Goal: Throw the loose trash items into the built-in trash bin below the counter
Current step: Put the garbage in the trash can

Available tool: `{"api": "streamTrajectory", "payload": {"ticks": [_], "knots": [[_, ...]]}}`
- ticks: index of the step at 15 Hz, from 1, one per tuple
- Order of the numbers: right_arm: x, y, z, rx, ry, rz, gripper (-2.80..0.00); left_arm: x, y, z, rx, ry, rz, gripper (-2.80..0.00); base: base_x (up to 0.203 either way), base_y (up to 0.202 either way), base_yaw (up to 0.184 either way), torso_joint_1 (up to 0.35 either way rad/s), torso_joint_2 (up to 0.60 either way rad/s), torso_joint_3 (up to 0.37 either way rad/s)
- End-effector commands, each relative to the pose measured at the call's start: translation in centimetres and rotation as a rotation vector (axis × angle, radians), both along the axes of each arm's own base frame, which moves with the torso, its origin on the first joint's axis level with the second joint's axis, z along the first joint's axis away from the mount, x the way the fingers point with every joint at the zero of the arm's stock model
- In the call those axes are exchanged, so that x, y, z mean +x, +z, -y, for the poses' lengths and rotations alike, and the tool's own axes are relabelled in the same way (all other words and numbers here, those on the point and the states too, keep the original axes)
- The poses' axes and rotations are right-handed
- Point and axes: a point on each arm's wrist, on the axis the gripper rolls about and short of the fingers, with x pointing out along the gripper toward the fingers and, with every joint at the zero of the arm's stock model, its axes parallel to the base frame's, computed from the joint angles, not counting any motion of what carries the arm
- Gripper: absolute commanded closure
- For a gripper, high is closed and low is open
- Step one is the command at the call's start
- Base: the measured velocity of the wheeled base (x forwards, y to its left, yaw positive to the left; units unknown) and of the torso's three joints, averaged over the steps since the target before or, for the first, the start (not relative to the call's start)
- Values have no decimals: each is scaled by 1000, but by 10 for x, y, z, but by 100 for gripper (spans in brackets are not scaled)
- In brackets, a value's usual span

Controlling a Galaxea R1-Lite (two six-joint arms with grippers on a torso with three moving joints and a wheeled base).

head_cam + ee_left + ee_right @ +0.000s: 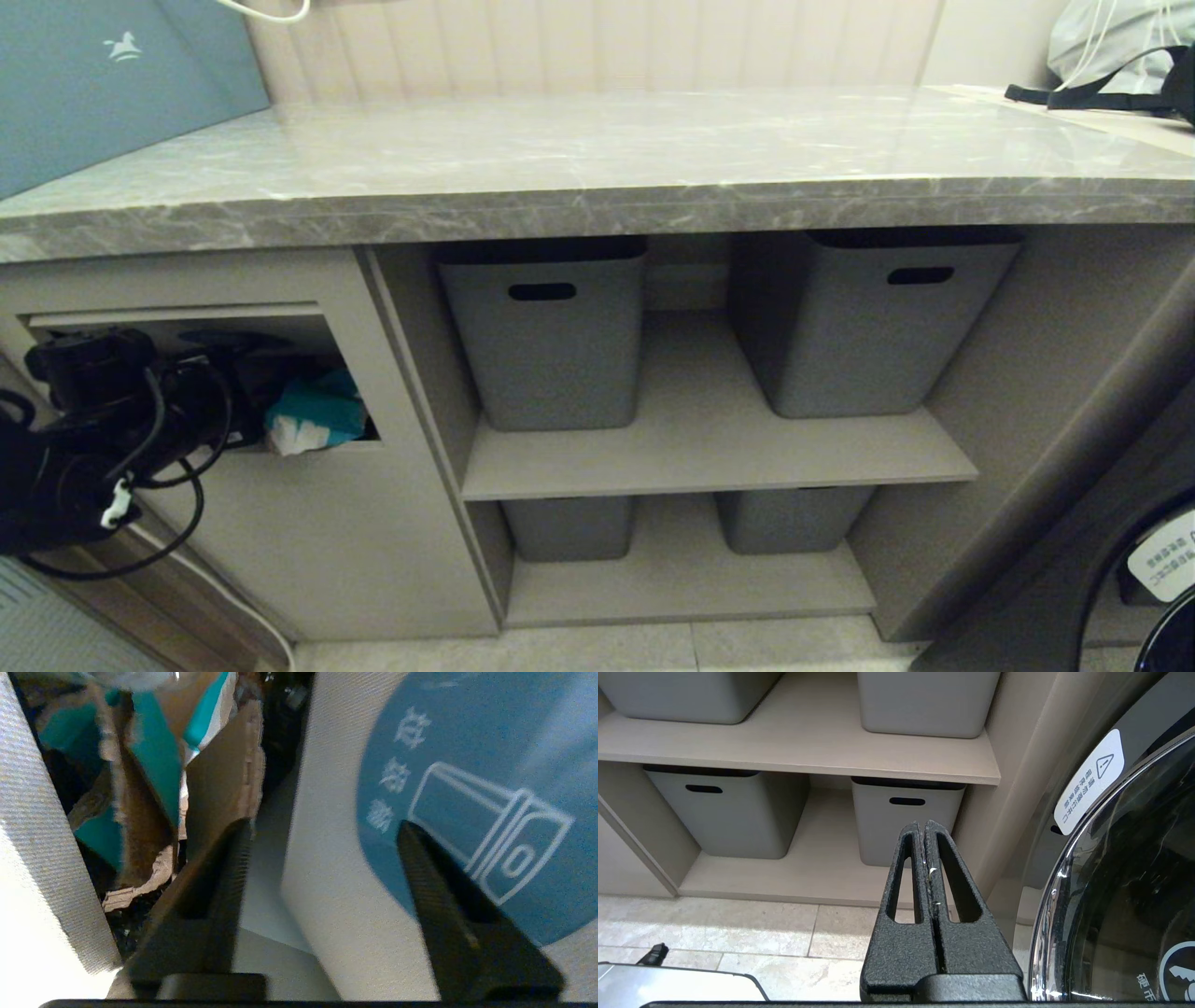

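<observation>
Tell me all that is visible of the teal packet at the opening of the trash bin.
The teal packet is crumpled, with a wrinkled turquoise skin and a white torn-looking edge at its lower left. It lies in the lower right corner of the built-in trash bin opening, resting on the sill, partly inside the dark cavity. The open left gripper is just beside it; whether they touch cannot be told. In the left wrist view, teal and brown torn pieces lie inside the bin.

You had little room at the bin opening (201, 322): the left gripper (245, 415) and crumpled teal packet (317, 415) filled its mouth, while the counter (597, 201) overhead lay unobstructed.
</observation>
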Motion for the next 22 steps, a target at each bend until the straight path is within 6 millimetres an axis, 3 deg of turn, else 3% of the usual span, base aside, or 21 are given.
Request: {"api": "streamTrajectory", "payload": {"ticks": [1, 10, 13, 17, 22], "knots": [[0, 0, 0, -1, 2, 2, 0, 1, 1, 0, -5, -1, 10, -280, 0, 0, 0, 0, 0, 0], [0, 0, 0, -1, 0, 0, 0, 10, 9, -4, -17, 14, 67, -280, 0, 0, 0, 0, 0, 0], [0, 0, 0, -1, 2, 0, 0, 5, 12, -16, -110, 80, 106, -280, 0, 0, 0, 0, 0, 0], [0, 0, 0, -1, 1, 2, 0, 1, -1, -13, 4, 111, 1, -280, 0, 0, 0, 0, 0, 0], [0, 0, 0, -1, 1, 2, 0, 2, -3, 0, 28, 64, -22, -280, 0, 0, 0, 0, 0, 0]]}}
